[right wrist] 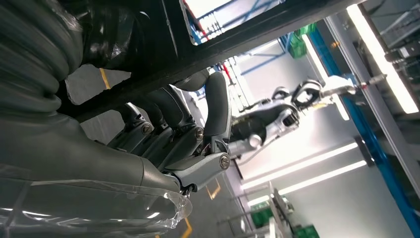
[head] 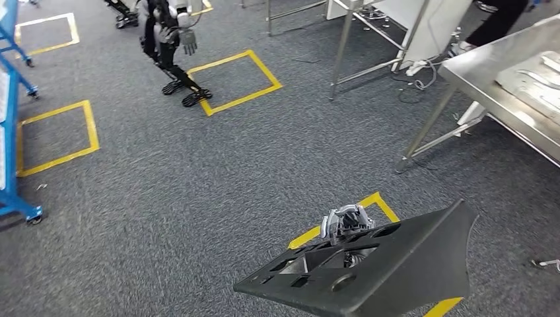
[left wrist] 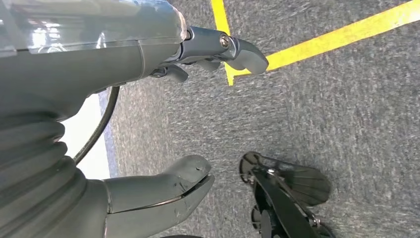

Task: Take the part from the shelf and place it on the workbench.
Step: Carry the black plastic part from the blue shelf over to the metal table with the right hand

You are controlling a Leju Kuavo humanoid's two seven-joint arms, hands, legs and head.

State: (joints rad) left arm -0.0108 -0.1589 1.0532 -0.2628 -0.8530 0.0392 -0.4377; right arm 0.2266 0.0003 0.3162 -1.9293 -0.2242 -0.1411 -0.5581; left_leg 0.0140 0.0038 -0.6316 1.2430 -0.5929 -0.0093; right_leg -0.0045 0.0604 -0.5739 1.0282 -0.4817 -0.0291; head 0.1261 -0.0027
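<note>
Closest to the head camera: black part (head: pixel 396 264), a flat, matte, moulded panel with rectangular and round cut-outs and a flared, curved end, carried low in the frame above grey speckled carpet (head: pixel 231 172). Held by the right hand (head: pixel 343 223), grey fingers (head: pixel 353 212) hooked up over the panel's far edge; from the right wrist, same fingers (right wrist: pixel 218 104) curled tight around a dark bar of the part (right wrist: pixel 237 29), thumb and ribbed grey cover just behind. Clenched on the part, then, well clear of the shelf and not yet on the workbench.

Left hand (left wrist: pixel 148 124) hanging above the carpet, thick grey thumb (left wrist: pixel 168 186) and darker fingers (left wrist: pixel 233 49) spread apart, nothing between them: released and empty. Smooth grey shell, ribbed cuff, thin black cable alongside.

Stainless steel surface (head: pixel 489 66) at upper right on slim metal legs, well apart from the part, a flat pale metal piece (head: pixel 535 76) lying on it. Yellow tape squares (head: pixel 234 79) on the floor. Another humanoid robot (head: pixel 168 39) standing at upper left beside one square. Blue frame on castors (head: pixel 10 152) along the left edge.
</note>
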